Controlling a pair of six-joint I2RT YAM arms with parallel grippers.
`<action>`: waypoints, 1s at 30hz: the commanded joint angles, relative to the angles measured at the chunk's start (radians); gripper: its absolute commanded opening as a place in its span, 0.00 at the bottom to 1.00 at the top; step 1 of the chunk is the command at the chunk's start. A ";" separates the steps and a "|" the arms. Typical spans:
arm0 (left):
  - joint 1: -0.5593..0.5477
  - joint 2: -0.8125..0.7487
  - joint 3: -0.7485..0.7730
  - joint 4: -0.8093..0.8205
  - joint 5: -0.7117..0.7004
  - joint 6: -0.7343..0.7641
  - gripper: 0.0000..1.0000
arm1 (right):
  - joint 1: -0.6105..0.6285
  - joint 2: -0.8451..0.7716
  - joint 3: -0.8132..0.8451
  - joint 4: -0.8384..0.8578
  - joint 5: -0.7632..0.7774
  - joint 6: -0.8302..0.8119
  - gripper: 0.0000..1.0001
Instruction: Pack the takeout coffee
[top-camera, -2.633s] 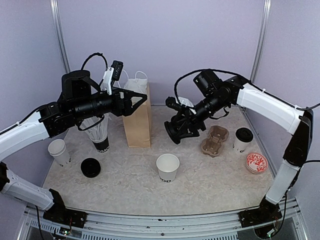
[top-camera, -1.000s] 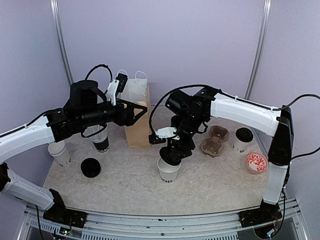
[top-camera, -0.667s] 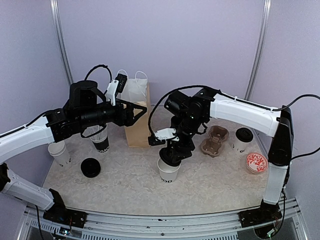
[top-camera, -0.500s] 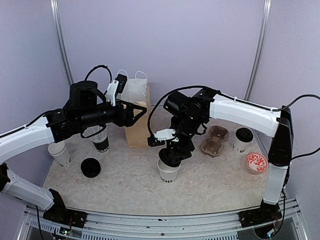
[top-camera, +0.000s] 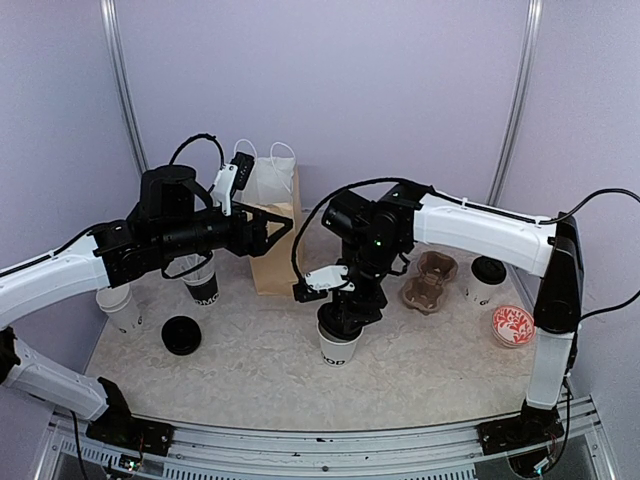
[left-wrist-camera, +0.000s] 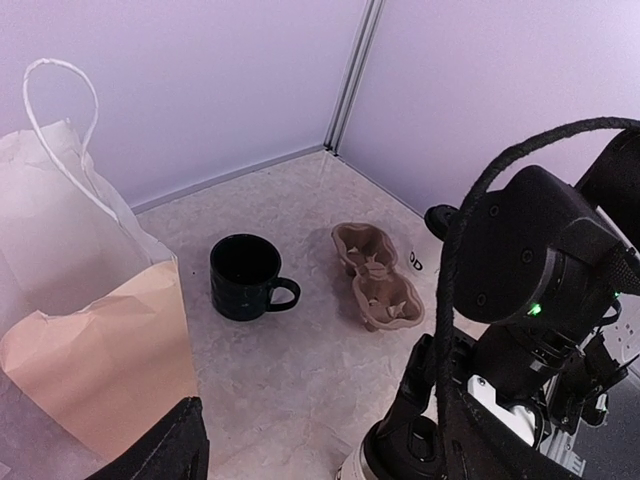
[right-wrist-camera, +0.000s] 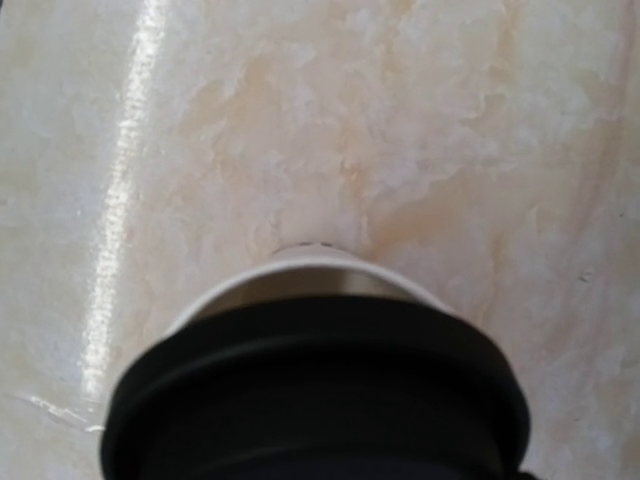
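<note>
Right gripper (top-camera: 345, 320) gripping lid (right-wrist-camera: 315, 395), atop centre cup (top-camera: 338, 351)

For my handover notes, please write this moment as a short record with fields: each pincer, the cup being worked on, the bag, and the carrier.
Right pincer: closed on a round black plastic lid, over the white paper cup at centre
Left pincer: open, at the mouth of the upright brown paper bag
Carrier: moulded brown cardboard cup carrier, no cup in it
Finished: lidded white cup, far right
Inside the bag: cannot tell
</note>
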 joint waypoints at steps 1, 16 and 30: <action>0.007 -0.030 -0.015 0.017 0.003 -0.008 0.79 | 0.014 -0.021 -0.003 0.000 0.025 -0.008 0.72; 0.009 -0.011 -0.001 0.022 0.015 -0.013 0.79 | 0.013 -0.074 -0.005 0.007 0.008 -0.004 0.72; 0.009 -0.010 -0.006 0.025 0.019 -0.020 0.79 | 0.013 -0.037 -0.024 -0.002 0.031 -0.002 0.72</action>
